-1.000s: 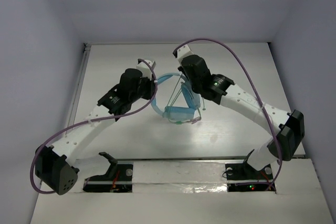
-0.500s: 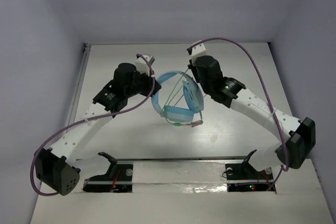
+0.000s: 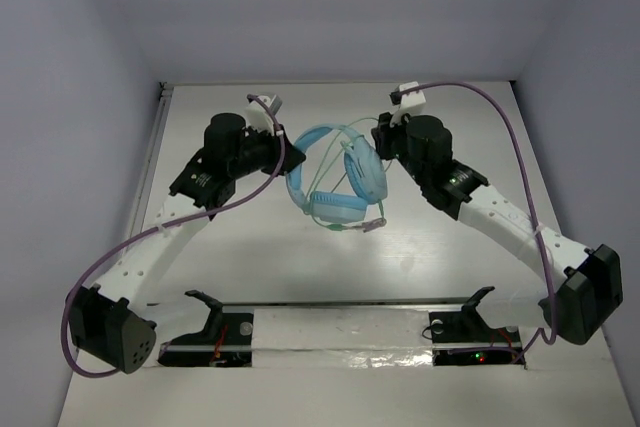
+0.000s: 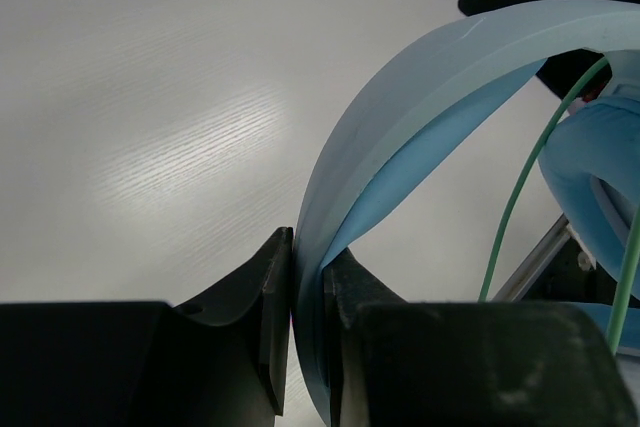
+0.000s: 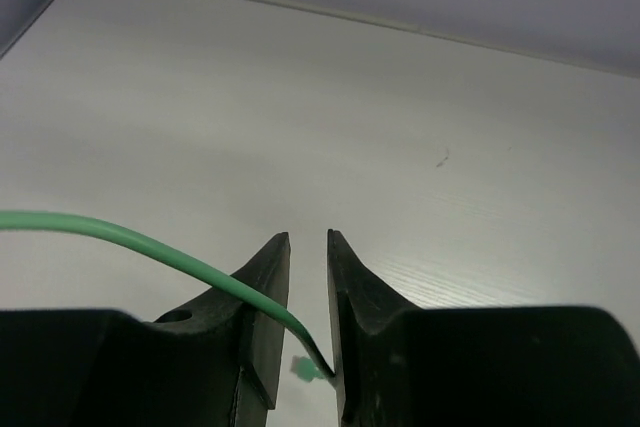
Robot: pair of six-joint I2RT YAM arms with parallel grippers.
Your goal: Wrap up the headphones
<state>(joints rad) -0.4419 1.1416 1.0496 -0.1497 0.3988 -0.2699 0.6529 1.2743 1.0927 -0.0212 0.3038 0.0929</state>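
The headphones (image 3: 345, 187) sit at the centre of the top view, between my two wrists, over the white table (image 3: 440, 257). Their headband (image 4: 400, 117) arches through the upper left of that cluster and the earcups (image 3: 338, 209) lie at its lower right. I judge the long axis to run on that diagonal, with the crown toward the upper left of the frame and the open side toward the lower right. Whether the cups rest on the table or hang just off it I cannot tell. The thin green cable (image 5: 130, 239) loops across band and cups, and some slack trails toward the bottom of the frame.

My left gripper (image 4: 308, 257) is clamped tight on the headband's edge, with the pale blue strip pinched flat between both fingers. My right gripper (image 5: 308, 247) stands only slightly parted. The cable enters from the left of the wrist view, crosses the left finger and drops into the gap. That gap is wider than the cable, so the cable lies there loose, not pinched.

As I read it, the step in hand is laying a turn of cable round the headphones. To do it well I should hold the left grip steady as the anchor. The right fingers should pinch the cable only once it sits squarely between them. Then I would lead it round the band with light tension, so the loops already on do not slide off.
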